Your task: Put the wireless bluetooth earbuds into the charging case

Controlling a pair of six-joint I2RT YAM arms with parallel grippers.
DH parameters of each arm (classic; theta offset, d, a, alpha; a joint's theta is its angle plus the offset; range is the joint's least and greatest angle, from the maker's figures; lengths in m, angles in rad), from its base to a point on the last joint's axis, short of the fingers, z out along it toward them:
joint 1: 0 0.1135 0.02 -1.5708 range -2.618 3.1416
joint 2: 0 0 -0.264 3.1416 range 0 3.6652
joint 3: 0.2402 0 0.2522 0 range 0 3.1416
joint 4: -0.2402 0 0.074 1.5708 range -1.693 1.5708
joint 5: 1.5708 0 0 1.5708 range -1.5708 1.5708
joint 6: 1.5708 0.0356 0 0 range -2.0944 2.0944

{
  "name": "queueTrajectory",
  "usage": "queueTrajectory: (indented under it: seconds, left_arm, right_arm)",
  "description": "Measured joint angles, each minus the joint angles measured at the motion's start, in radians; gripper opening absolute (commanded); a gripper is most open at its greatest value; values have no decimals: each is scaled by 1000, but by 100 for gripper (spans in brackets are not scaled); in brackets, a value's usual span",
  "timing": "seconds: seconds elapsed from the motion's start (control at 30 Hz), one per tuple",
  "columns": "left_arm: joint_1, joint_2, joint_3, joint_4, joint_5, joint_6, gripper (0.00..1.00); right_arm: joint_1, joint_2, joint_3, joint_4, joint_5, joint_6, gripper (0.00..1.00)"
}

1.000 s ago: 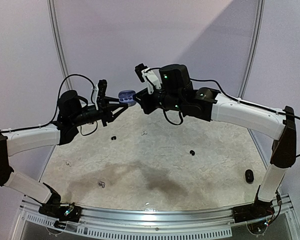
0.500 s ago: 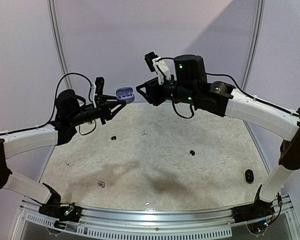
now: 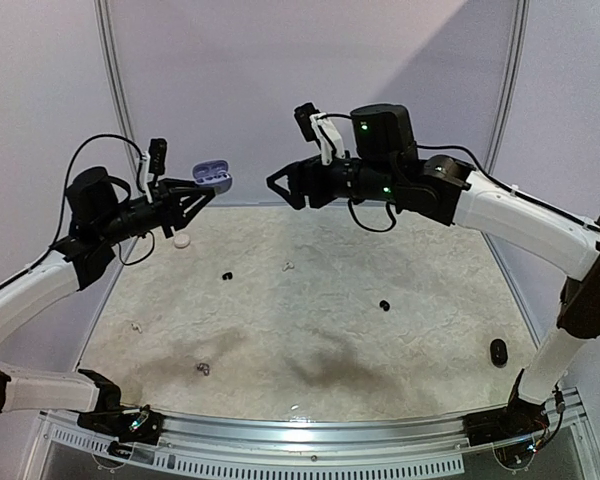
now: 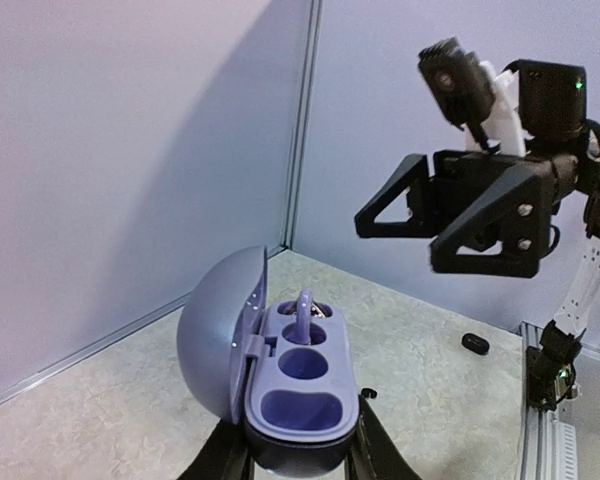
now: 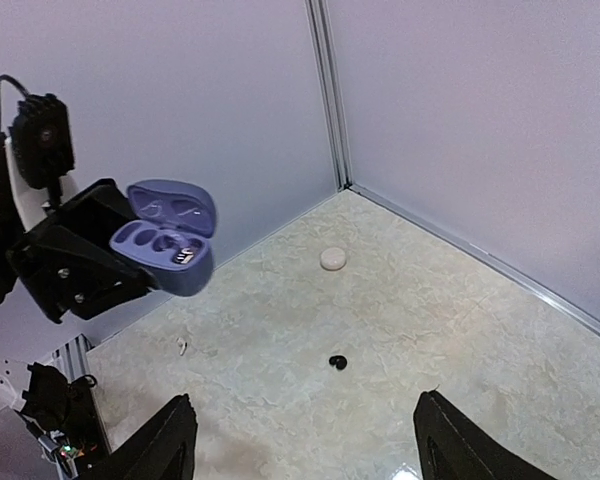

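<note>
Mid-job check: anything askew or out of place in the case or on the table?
In the open purple case held by the left gripper, one piece stands upright out of the far well instead of sitting flush. A black bud and a white bud lie loose on the table.

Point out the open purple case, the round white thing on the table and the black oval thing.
purple case (image 4: 298, 366): left wrist view, middle recess of its tray.
round white thing (image 5: 333, 258): right wrist view, its top.
black oval thing (image 3: 498, 351): top view, its middle.
</note>
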Motion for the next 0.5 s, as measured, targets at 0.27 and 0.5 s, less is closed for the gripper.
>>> queueTrajectory:
  seconds: [0.27, 0.5]
  left_arm:
    - [108, -243, -66, -177, -113, -22, 0]
    - [146, -381, -145, -388, -203, 16, 0]
  right_arm:
    - [83, 287, 262, -153, 72, 138, 69]
    - [237, 560, 381, -251, 71, 199, 69]
